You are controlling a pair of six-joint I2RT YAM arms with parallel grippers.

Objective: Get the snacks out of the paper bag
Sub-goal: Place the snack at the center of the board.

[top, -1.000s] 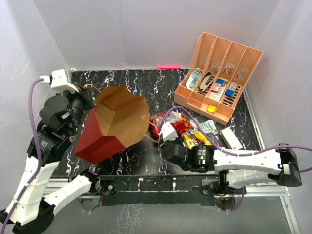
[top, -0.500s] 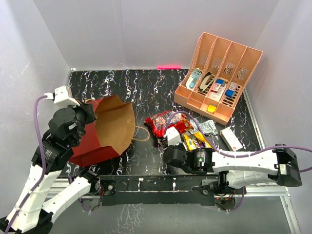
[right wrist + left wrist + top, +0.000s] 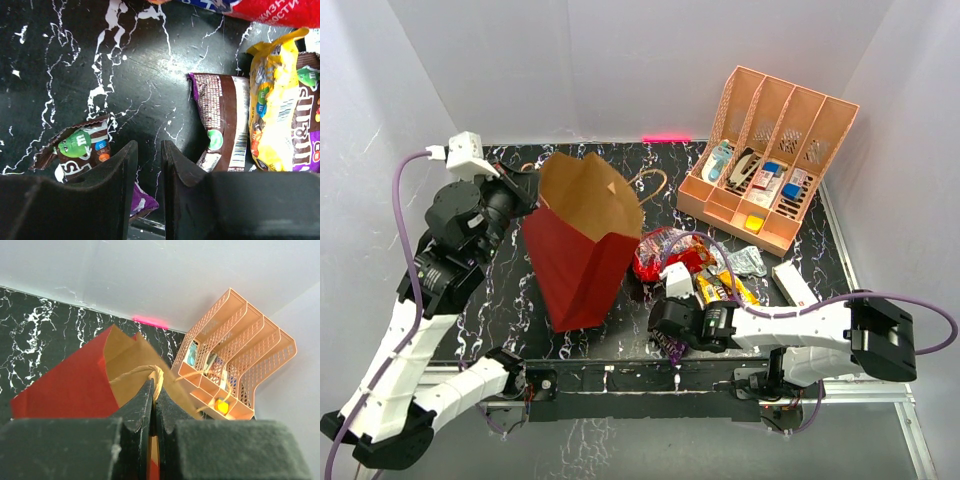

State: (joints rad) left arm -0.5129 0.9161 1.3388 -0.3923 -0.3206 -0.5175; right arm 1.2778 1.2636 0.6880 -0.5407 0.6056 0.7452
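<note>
The paper bag [image 3: 578, 268], red outside and kraft inside, hangs tilted with its mouth up and back. My left gripper [image 3: 528, 196] is shut on the bag's cord handle [image 3: 150, 372] at the rim; the bag [image 3: 65, 385] fills part of the left wrist view. Snacks lie on the table right of the bag: the red crinkly packet [image 3: 658, 257], yellow and brown bars [image 3: 720, 287] and a silvery packet [image 3: 750, 262]. My right gripper [image 3: 658, 320] is low over the table, jaws slightly apart and empty [image 3: 148, 165]. Beside it lie a brown packet [image 3: 80, 150], a purple one [image 3: 142, 202], a brown bar [image 3: 222, 125] and a yellow one [image 3: 275, 110].
The peach slotted organizer [image 3: 775, 125] stands at the back right and also shows in the left wrist view [image 3: 240, 340]. A flat white box [image 3: 795, 285] lies right of the snacks. White walls close in the black marbled table [image 3: 520, 330] on three sides.
My left arm has turned the bag and swung it slightly right, so its mouth now points up. My right gripper has moved down, near the table's front edge.
</note>
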